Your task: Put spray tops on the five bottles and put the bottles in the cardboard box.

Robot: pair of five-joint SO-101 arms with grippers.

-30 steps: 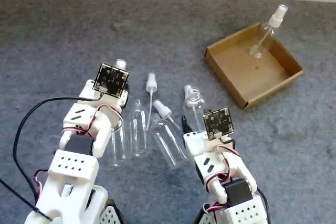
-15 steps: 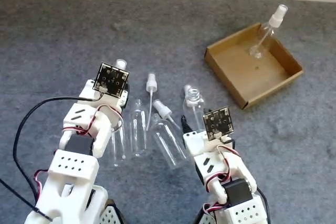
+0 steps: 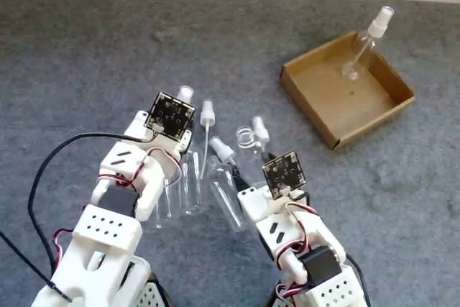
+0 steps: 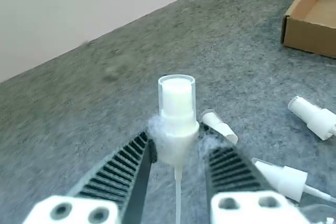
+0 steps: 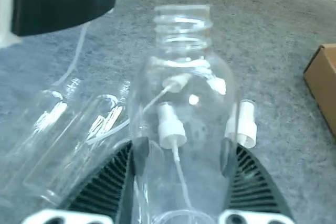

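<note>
My left gripper (image 4: 177,149) is shut on a white spray top (image 4: 177,121) with its thin tube hanging down; from above that top (image 3: 185,94) pokes out past the left wrist. My right gripper (image 5: 181,157) is shut on a clear open-necked bottle (image 5: 181,98), its neck (image 3: 246,136) pointing up. Three loose spray tops (image 3: 207,113) (image 3: 221,150) (image 3: 260,129) lie between the arms. More clear bottles (image 3: 190,177) (image 3: 228,198) lie flat under the arms. The cardboard box (image 3: 313,109) holds one capped bottle (image 3: 365,42) leaning on its far wall.
Grey carpet covers the table, with free room on the left and between the arms and the box. A black cable (image 3: 50,159) loops beside the left arm. The box corner (image 4: 310,22) and the box edge (image 5: 321,80) show in the wrist views.
The left arm has swung right with the spray top. The right arm has shifted left with the bottle, so top and bottle neck are closer together.
</note>
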